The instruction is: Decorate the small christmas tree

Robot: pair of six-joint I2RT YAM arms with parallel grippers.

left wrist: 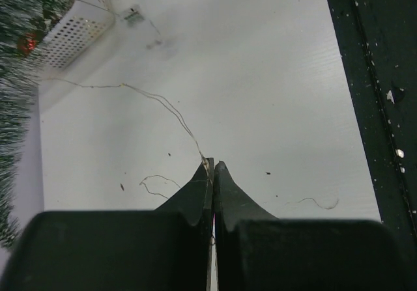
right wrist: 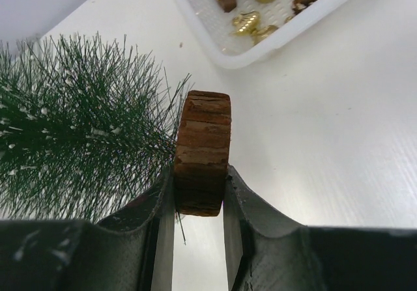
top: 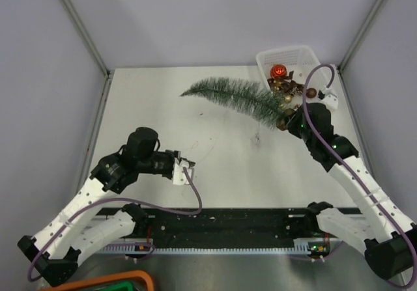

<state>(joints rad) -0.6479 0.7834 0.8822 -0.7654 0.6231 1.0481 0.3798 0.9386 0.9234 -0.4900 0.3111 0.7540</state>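
The small christmas tree (top: 234,96) lies tilted across the back of the table with its tip to the left. Its green bristles (right wrist: 71,128) and round wooden base (right wrist: 203,151) fill the right wrist view. My right gripper (top: 287,118) is shut on that wooden base, one finger on each flat face (right wrist: 199,187). My left gripper (top: 186,170) is shut at mid-table on a thin wire (left wrist: 163,102), pinched at the fingertips (left wrist: 213,166). The wire runs off toward the tree (left wrist: 10,128) and a small box (left wrist: 133,16).
A white perforated basket (top: 287,56) at the back right holds red, gold and brown baubles (top: 279,71); it also shows in the right wrist view (right wrist: 273,37) and the left wrist view (left wrist: 71,30). A black strip (top: 228,222) runs along the near edge. Grey walls enclose the table.
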